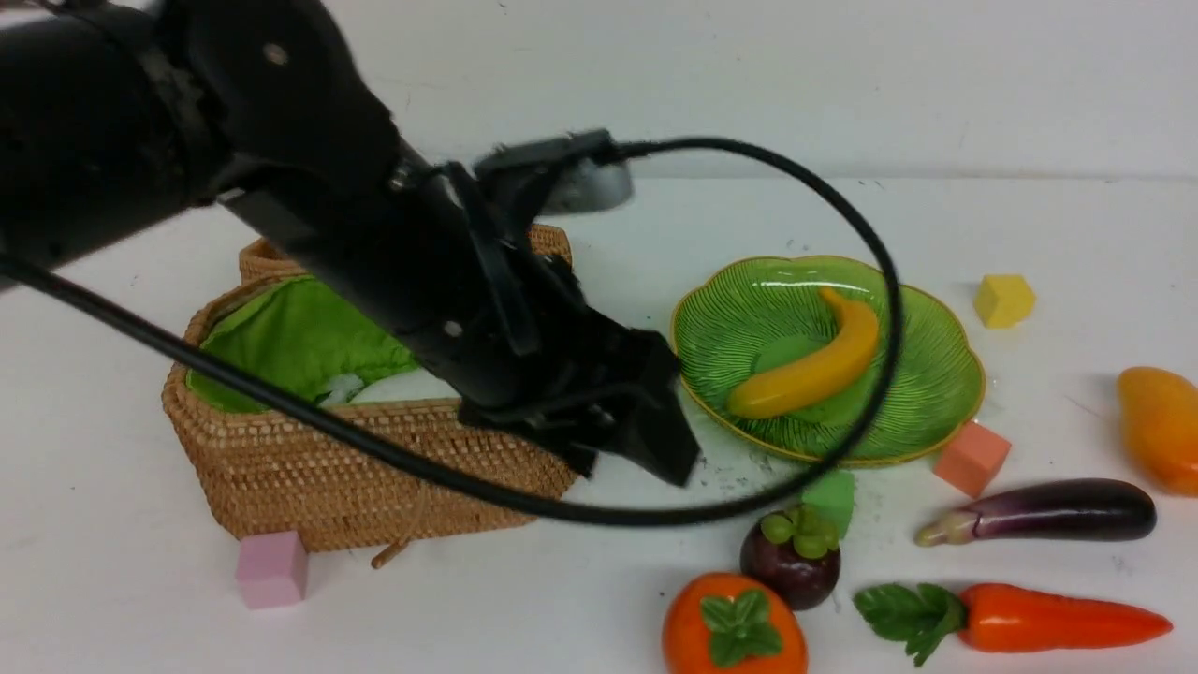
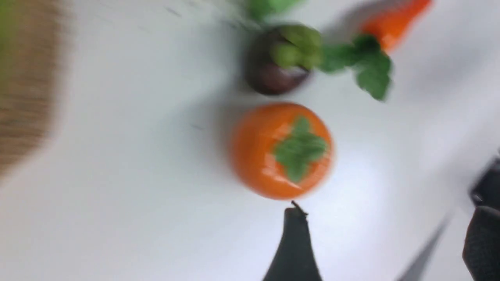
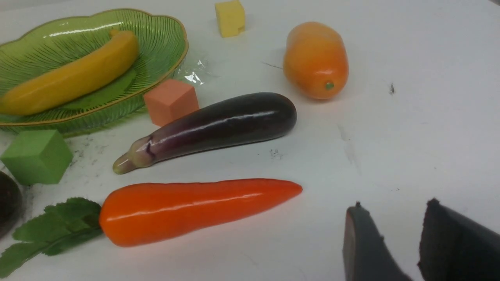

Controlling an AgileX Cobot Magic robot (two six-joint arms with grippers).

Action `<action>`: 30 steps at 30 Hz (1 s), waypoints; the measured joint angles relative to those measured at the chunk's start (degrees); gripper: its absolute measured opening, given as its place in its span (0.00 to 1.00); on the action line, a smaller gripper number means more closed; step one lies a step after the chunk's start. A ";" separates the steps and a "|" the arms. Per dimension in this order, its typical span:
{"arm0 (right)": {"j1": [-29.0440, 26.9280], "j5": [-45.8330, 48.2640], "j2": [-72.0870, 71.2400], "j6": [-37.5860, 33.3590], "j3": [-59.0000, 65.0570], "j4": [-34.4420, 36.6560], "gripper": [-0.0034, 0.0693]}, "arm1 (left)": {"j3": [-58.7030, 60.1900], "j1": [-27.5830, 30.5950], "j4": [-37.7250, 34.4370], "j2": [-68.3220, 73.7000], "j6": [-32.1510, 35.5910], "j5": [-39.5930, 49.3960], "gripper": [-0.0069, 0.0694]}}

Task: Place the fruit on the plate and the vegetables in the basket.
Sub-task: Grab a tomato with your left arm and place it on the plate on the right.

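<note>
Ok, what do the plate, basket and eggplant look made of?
The plate looks like translucent green glass: ribbed, glossy, gold-rimmed. The basket is woven tan wicker, matte, with a green cloth lining. The eggplant is probably moulded plastic, given its smooth skin and sharp highlights.

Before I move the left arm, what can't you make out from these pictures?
Basket contents: front view, left arm covers most of the inside; a white scrap shows.
Persimmon: front view, cut by the bottom edge.
Mango: front view, cut by the right edge.
Left gripper: left wrist view, motion-blurred, one finger off the edge.
Right gripper: outside the front view; only its fingertips show.
</note>
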 joint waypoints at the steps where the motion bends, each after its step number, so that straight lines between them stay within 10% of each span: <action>1: 0.00 0.00 0.00 0.00 0.00 0.00 0.38 | 0.00 -1.15 0.05 1.11 -0.80 0.10 0.79; 30: 0.00 0.00 0.00 0.00 0.00 0.00 0.38 | -0.23 -5.80 4.12 20.53 -6.66 -9.86 0.83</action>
